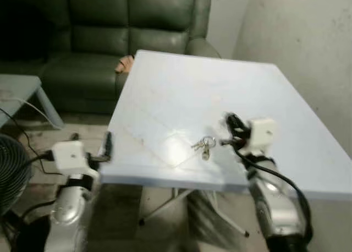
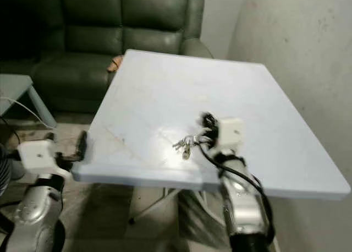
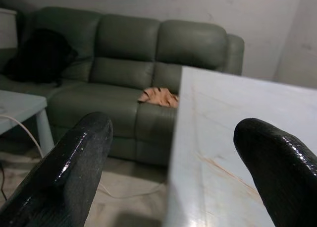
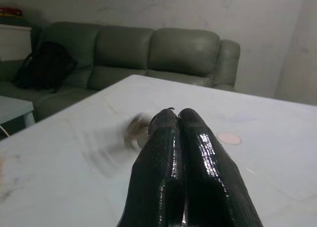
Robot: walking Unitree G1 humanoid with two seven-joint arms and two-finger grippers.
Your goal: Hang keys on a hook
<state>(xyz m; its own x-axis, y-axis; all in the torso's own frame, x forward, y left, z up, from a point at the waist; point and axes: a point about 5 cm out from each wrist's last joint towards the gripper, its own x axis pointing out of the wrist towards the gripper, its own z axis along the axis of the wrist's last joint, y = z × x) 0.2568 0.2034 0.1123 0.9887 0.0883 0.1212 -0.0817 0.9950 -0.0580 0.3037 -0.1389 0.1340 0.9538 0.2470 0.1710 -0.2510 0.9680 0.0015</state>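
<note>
Starting at our left, our left gripper (image 1: 107, 147) hangs just off the near left edge of the white table (image 1: 181, 92), its two black fingers (image 3: 69, 162) spread wide and holding nothing, with the green sofa (image 1: 110, 37) beyond it. It is well apart from the work.

Moving right across the tabletop, the keys (image 1: 204, 145) lie flat near the front edge, a small ring with the blades trailing toward our left.

Just to their right sits our right gripper (image 1: 230, 132), fingers (image 4: 183, 157) pressed together. In the wrist view the keys are a blur just beside the tips, so we cannot tell whether anything is pinched. We judge the keys lie immediately left of this gripper, making the right arm by far the nearer one. A hook we cannot make out.
</note>
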